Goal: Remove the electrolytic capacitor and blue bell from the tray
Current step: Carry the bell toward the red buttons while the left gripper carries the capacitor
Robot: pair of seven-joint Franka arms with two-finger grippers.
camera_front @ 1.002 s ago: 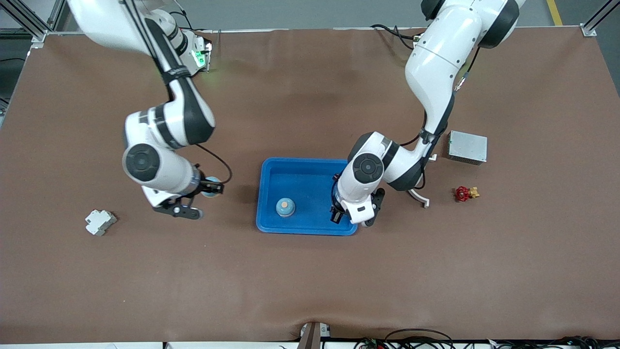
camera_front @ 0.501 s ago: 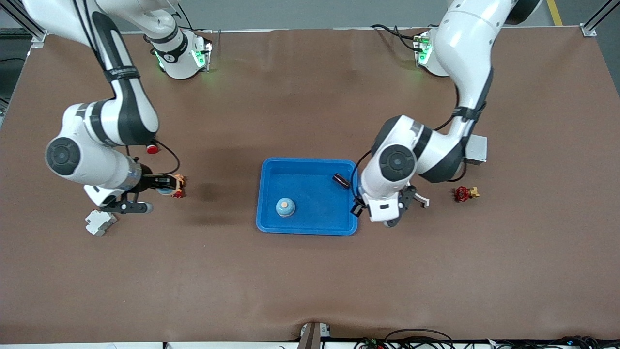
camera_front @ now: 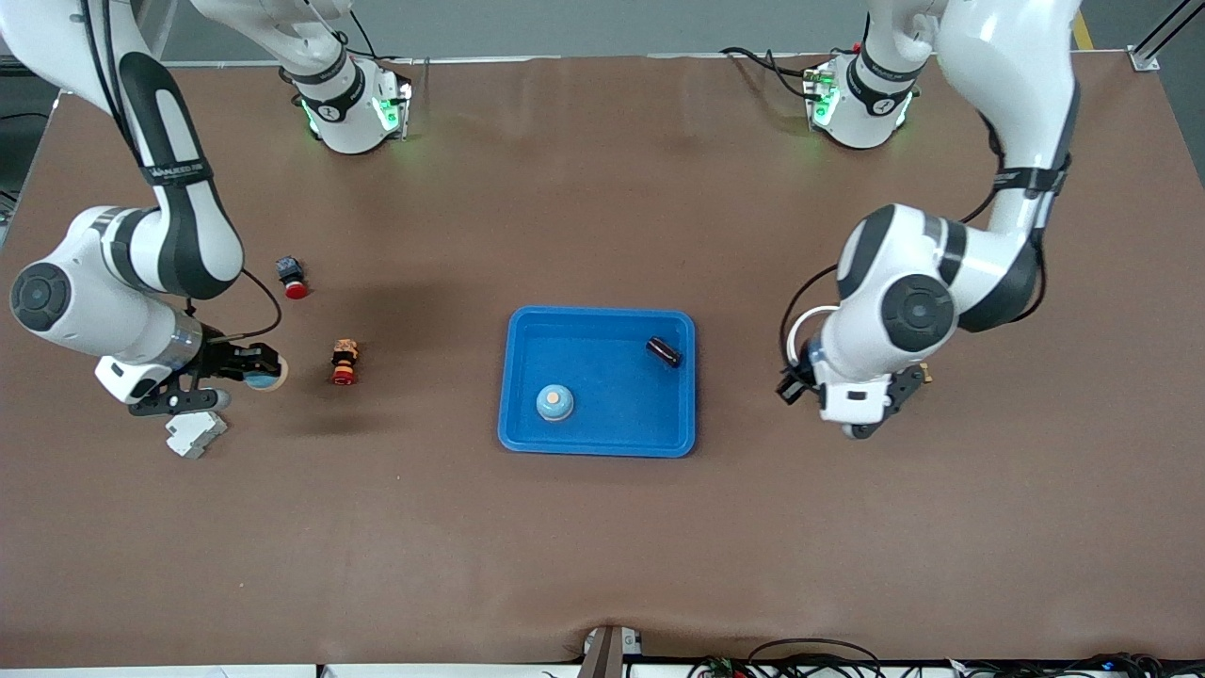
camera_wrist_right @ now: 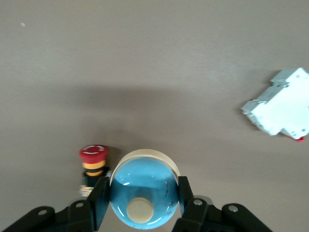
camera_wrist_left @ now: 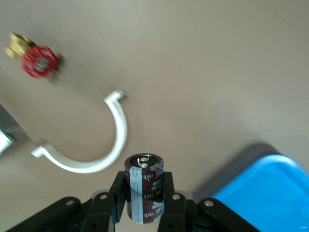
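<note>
The electrolytic capacitor (camera_wrist_left: 144,187), a dark brown can with a grey stripe, stands upright between the closed fingers of the left end effector (camera_wrist_left: 143,205), carried over bare desk (camera_front: 602,546) off the left arm's end of the blue tray (camera_front: 520,438), above a white curved clip (camera_wrist_left: 99,157). A red valve (camera_wrist_left: 39,60) lies near it. The blue bell (camera_wrist_right: 143,192) is clamped in the right end effector (camera_wrist_right: 142,203), over the desk near a red push button (camera_wrist_right: 94,162) and a white breaker (camera_wrist_right: 281,107). A second bell (camera_front: 554,402) and a dark cylinder (camera_front: 663,351) sit in the tray. Both carries look nearly done; next, each arm should lower and release. Pale print on the capacitor's sleeve is too blurred to read.
</note>
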